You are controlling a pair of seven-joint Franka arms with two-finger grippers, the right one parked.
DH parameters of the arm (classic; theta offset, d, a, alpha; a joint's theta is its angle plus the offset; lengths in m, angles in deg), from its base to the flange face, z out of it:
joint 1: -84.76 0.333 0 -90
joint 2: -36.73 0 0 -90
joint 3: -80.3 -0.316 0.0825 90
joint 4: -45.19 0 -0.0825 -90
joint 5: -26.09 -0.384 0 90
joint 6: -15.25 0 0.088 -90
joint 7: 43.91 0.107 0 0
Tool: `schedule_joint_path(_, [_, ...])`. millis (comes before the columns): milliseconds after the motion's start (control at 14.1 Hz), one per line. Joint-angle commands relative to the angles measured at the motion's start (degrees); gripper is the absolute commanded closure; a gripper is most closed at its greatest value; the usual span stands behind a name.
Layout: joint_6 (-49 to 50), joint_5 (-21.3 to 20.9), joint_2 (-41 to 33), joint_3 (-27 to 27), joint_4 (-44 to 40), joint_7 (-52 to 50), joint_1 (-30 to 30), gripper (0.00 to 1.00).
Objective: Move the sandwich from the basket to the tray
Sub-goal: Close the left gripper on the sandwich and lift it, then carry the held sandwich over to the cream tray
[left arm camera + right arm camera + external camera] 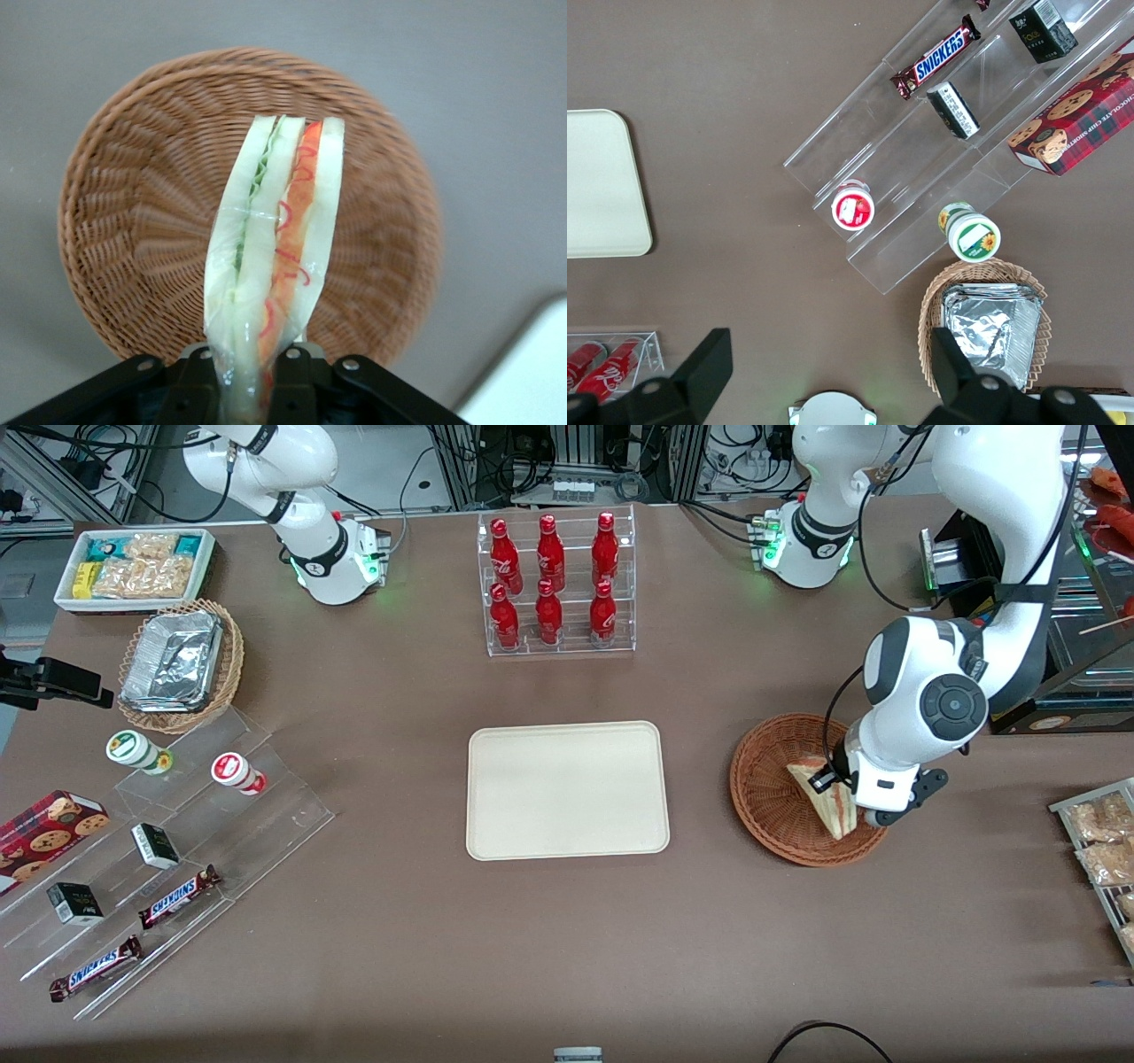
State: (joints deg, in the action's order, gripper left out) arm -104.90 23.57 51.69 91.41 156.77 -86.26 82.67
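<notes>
Sandwich (275,239) clamped edge-on in gripper (252,376), held above basket (769,793); basket otherwise bare. Left arm bent over the basket, wrist pointing down. Tray (567,790) at the basket's 9 o'clock in front view, nothing on it. Bottle rack (556,584) at the tray's 12 o'clock. Brown table (567,939).

We see a clear rack of red bottles (555,584) far from the front camera. Toward the parked arm's end sit foil containers (172,661) and, farther from it, Snickers bars (178,895).
</notes>
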Motion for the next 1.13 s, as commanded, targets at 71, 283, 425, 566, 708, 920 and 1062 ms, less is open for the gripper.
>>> schedule_joint_path(71, [8.50, -0.55, 7.61, -0.04, -12.75, 4.02, -8.26, 1.00])
schedule_joint_path(283, [9.32, -0.47, 11.22, -0.04, -17.43, 2.98, -14.68, 1.00])
schedule_joint_path(425, [9.23, -0.11, 14.55, -0.04, -20.76, -0.43, -18.89, 1.00])
schedule_joint_path(566, [9.23, -0.03, 17.89, -0.04, -24.98, -5.26, -21.98, 1.00])
schedule_joint_path(708, [9.23, -0.03, 20.88, -0.04, -28.58, -8.43, -26.02, 1.00])
schedule_joint_path(920, [9.14, -0.03, 26.50, -0.04, -35.26, -14.06, -29.98, 1.00])
schedule_joint_path(1062, [8.45, -0.03, 29.85, -0.04, -38.87, -16.70, -32.01, 1.00])
